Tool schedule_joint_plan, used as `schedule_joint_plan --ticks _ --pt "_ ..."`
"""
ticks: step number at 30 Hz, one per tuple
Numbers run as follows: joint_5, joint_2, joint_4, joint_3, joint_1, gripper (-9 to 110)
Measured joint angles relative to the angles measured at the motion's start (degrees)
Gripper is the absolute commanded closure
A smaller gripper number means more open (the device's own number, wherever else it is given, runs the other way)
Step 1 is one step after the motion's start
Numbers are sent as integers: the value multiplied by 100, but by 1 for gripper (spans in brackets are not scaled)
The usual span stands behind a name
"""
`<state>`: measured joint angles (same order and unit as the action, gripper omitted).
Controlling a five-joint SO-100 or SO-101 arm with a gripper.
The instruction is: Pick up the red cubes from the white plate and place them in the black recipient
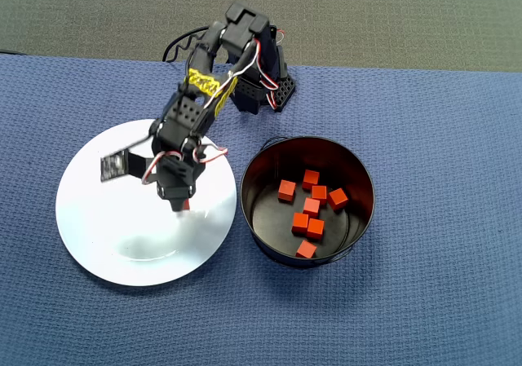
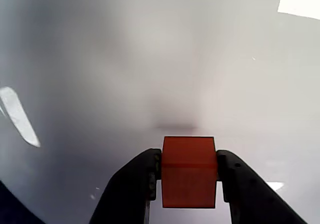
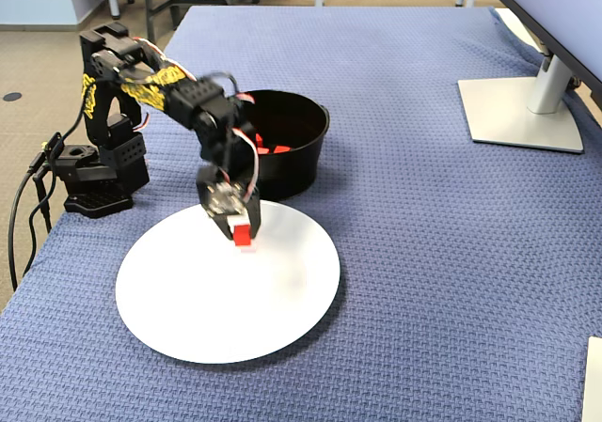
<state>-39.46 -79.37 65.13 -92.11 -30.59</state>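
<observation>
Gripper [image 2: 189, 176] pinches one cube [image 2: 189, 178], a finger pressed on each side face, over the plate [image 1: 98, 235]. In the overhead view the pot [image 1: 359, 178] lies right of the jaws, just beside the plate, eight cubes [image 1: 311, 206] inside. Cube's contact with the plate unclear; overhead, the arm hides it.

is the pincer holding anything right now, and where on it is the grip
Yes: the pincer is shut on one red cube, its fingers pressing the cube's two opposite side faces, above the white plate.

Red cubes [image 1: 312, 205], white plate [image 1: 106, 235], black recipient [image 1: 359, 219].
</observation>
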Motion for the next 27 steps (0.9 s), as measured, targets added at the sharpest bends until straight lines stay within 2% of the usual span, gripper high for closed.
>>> schedule_joint_plan --ticks 6,11,17,25,27 --pt "1204 -923 633 1072 -264 102" --pt "2232 -1362 1099 2153 35 102" --pt "3050 -1521 1037 2347 1424 102" --pt "3524 -2329 527 1099 3683 101" --pt "3524 -2514 510 888 4113 83"
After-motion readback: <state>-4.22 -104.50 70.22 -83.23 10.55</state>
